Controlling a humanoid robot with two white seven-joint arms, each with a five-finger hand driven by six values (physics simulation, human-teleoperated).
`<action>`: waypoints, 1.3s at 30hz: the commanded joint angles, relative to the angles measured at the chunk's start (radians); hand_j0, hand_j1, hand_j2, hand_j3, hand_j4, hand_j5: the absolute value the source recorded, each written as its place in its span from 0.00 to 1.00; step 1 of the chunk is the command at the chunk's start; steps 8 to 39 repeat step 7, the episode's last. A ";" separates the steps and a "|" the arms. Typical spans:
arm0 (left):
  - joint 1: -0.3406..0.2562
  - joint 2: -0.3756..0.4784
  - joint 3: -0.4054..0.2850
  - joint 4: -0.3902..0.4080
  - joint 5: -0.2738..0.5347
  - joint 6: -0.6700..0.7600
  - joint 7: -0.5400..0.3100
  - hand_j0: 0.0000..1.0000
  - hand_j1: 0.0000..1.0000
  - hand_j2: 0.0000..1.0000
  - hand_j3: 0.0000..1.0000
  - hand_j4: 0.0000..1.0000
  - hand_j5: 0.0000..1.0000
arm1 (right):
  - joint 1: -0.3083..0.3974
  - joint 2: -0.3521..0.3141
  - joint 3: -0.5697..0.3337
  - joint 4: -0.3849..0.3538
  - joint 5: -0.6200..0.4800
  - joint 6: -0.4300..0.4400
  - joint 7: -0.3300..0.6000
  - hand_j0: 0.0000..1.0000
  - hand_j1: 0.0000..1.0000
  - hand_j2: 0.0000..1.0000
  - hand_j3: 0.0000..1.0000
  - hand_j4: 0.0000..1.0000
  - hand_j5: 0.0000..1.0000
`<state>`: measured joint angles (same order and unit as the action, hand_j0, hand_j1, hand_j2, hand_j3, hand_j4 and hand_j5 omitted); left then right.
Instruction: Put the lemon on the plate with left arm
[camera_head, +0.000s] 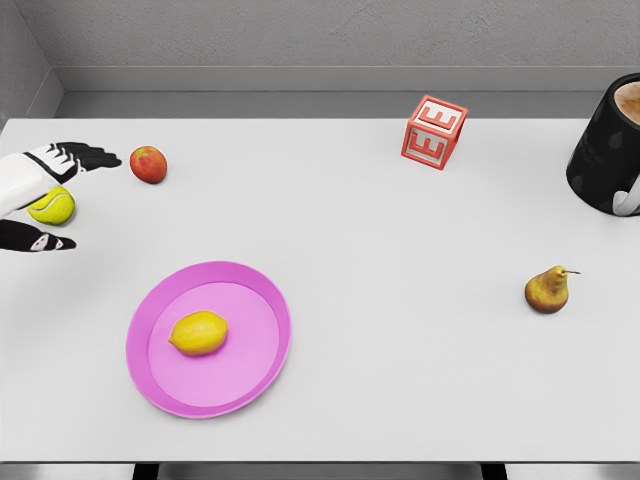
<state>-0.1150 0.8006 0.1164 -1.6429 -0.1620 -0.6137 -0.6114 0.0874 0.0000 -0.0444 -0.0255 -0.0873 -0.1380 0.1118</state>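
Nearest the camera sits a pink plate (262, 375), round and shallow, on the white table (400, 380) toward the lower left. On its flat middle, a little left of centre, lies the lemon (199, 333), resting on its side and touched by nothing.

Up at the far left edge, the left hand (48, 195) comes in from the picture's left. Its black fingers (92, 156) reach out flat and spread toward the right, and a black thumb (45, 241) lies lower, apart from them; the hand is open and holds nothing. The white back of the hand shows behind the fingers. Between the fingers and the thumb a yellow-green tennis ball (52, 206) sits on the table, partly overlapped by the hand; whether the hand touches it cannot be told. The lemon lies well below and to the right of the fingertips, clearly apart from them, with bare table between the thumb and the plate's rim.

Just beyond the fingertips, to their right, stands a red apple (148, 164), near but not touching. Farther out, a red letter block (434, 132) rests tilted near the back of the table. A black mug (602, 150) is cut by the right edge, and a brownish pear (548, 290) stands upright in front of it, well apart from the plate.
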 joint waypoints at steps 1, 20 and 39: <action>0.000 -0.001 0.002 0.000 0.007 0.003 0.001 1.00 1.00 1.00 1.00 1.00 1.00 | 0.000 0.000 0.000 -0.001 0.000 0.000 0.000 1.00 1.00 1.00 1.00 1.00 1.00; 0.000 -0.001 0.002 0.000 0.010 0.003 0.001 1.00 1.00 1.00 1.00 1.00 1.00 | 0.000 0.000 0.000 -0.001 0.000 0.000 0.000 1.00 1.00 1.00 1.00 1.00 1.00; 0.000 -0.001 0.002 0.000 0.010 0.003 0.001 1.00 1.00 1.00 1.00 1.00 1.00 | 0.000 0.000 0.000 -0.001 0.000 0.000 0.000 1.00 1.00 1.00 1.00 1.00 1.00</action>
